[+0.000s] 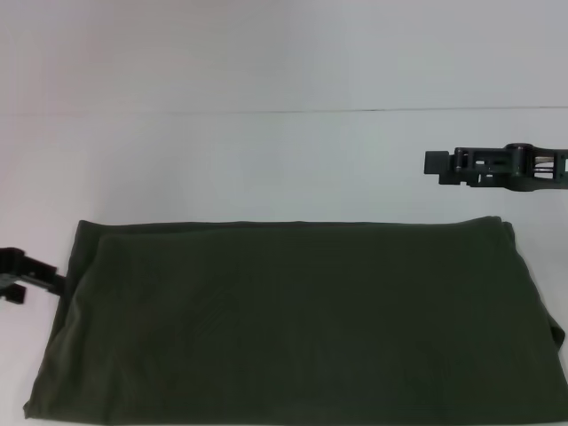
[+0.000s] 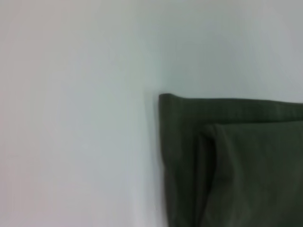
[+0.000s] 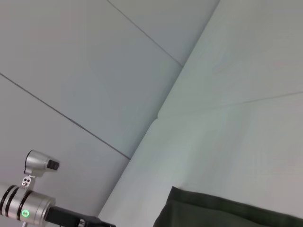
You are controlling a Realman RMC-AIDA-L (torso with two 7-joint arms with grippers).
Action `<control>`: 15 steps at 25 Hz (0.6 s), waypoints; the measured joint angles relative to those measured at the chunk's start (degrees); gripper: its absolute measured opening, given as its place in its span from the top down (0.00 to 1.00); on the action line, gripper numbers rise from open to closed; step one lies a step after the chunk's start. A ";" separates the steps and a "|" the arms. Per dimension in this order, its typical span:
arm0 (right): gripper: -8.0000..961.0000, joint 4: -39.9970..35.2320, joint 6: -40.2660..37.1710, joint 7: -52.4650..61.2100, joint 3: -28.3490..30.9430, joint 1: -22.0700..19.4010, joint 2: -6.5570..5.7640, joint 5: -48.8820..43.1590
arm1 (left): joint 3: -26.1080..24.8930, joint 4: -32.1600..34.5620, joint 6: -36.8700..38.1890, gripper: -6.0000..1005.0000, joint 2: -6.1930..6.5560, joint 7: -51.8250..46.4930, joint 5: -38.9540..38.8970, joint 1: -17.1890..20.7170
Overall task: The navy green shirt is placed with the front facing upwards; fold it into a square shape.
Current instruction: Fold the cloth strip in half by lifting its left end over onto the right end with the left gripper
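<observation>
The navy green shirt lies flat on the white table as a wide folded rectangle. Only plain green cloth faces up, with no lettering or collar showing. A folded corner of the shirt with an overlapping layer fills part of the left wrist view, and another edge of the shirt shows in the right wrist view. My left gripper sits low, just off the shirt's left edge, mostly cut off by the frame. Over the bare table, my right gripper hangs raised beyond the shirt's far right corner, apart from the cloth.
The white table stretches bare behind the shirt and on past a thin seam. The shirt's near edge runs out of the head view at the bottom. In the right wrist view, a silver arm segment with a green light shows beside the table.
</observation>
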 joint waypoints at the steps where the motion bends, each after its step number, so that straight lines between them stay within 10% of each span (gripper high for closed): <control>1: 0.11 0.23 0.43 -0.35 0.02 -0.19 0.15 0.02 | 0.11 -2.03 -1.09 0.51 0.13 -0.26 -0.01 -0.63; 8: 0.11 0.87 1.27 -0.11 0.04 -0.47 0.24 0.09 | 0.93 -8.27 -4.14 0.12 1.71 -2.56 0.57 -2.93; 15: 0.11 0.86 1.55 0.25 0.04 -0.35 0.15 0.14 | 1.06 -8.84 -3.20 0.12 1.79 -2.24 0.62 -2.78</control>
